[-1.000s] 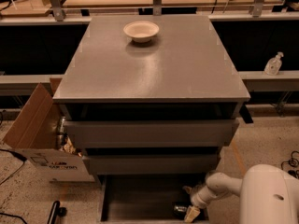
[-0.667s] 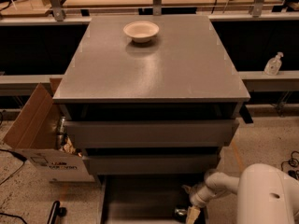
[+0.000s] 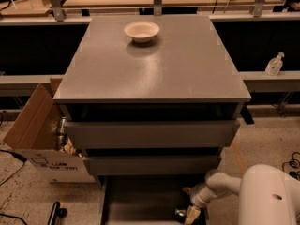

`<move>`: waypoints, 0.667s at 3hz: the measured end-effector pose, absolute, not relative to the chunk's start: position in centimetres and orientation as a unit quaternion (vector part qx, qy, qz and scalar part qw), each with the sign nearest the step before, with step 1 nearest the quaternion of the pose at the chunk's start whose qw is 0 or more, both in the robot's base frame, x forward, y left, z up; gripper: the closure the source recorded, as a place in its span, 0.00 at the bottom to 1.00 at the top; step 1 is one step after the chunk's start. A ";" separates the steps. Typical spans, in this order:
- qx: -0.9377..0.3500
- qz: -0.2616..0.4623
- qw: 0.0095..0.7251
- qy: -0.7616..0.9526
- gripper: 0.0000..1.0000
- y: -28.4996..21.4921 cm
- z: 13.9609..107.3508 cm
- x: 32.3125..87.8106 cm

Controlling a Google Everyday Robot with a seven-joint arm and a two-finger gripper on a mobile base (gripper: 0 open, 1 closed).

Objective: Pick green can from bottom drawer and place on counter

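Note:
The bottom drawer (image 3: pixel 136 198) is pulled open at the bottom edge of the camera view and shows a flat grey floor. A small dark can with a silver end, the green can (image 3: pixel 180 213), lies at the drawer's front right. My gripper (image 3: pixel 191 214) reaches down into the drawer from the right on its white arm (image 3: pixel 220 184) and sits right against the can. The counter (image 3: pixel 154 64) is the broad grey top above the drawers.
A pale bowl (image 3: pixel 141 31) stands at the back of the counter. Two wider grey drawers (image 3: pixel 150 134) sit above the open one. An open cardboard box (image 3: pixel 35 135) stands on the floor at the left. A sanitiser bottle (image 3: pixel 274 63) stands on a ledge at the right.
The white arm housing at the lower right has shifted slightly. The gripper stays at the can in the drawer's front right.

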State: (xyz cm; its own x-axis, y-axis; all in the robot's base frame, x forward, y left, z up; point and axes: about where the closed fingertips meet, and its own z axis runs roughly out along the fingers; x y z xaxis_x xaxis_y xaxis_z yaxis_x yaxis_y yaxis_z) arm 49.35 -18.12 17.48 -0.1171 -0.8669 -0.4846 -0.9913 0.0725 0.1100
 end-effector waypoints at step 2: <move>-0.643 0.208 0.143 0.723 0.31 -18.3 16.3 49.4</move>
